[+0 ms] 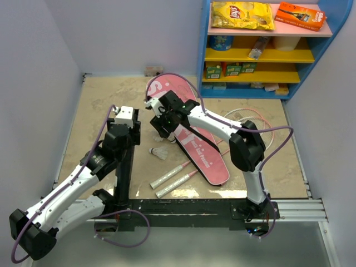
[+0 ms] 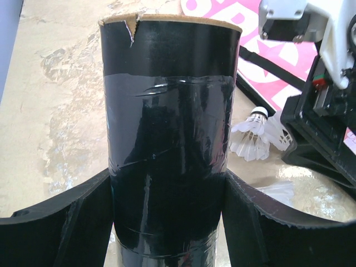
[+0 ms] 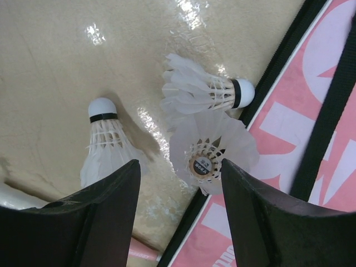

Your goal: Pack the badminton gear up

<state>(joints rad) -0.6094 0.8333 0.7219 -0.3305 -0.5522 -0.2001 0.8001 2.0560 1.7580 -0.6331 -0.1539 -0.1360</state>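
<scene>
Left end effector (image 2: 167, 194) clamps an upright black tube (image 2: 167, 111). To its right, three shuttlecocks (image 3: 206, 92) lie on the bench (image 3: 67, 67), just beside the pink bag (image 3: 311, 139). Right end effector (image 3: 179, 167) hangs open above them. Two rackets (image 1: 173, 177) lie by the bag, handles toward the near edge.

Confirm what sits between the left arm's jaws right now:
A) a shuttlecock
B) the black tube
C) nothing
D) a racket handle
B: the left wrist view shows the black tube standing upright in the left gripper, with both jaws against its sides.
</scene>
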